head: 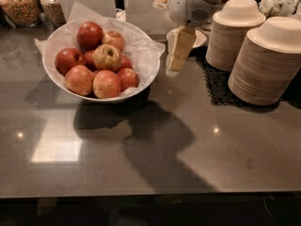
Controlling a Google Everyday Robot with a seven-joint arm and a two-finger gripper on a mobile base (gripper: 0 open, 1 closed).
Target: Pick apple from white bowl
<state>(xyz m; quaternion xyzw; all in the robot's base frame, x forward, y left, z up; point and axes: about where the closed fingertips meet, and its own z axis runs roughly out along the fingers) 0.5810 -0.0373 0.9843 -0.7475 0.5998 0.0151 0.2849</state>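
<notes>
The large white bowl, lined with crinkled white paper, stands at the back left of the grey counter. It holds several apples. The yellow-green apple with a dark stem dimple sits on top near the middle, among red apples. My gripper hangs from the white arm just right of the bowl's rim, above the counter, with its cream fingers pointing down. It holds nothing that I can see. It is apart from the apples.
Two tall stacks of beige disposable bowls stand at the right on a black mat. A small white bowl sits behind the gripper. Jars of grain stand at the back left.
</notes>
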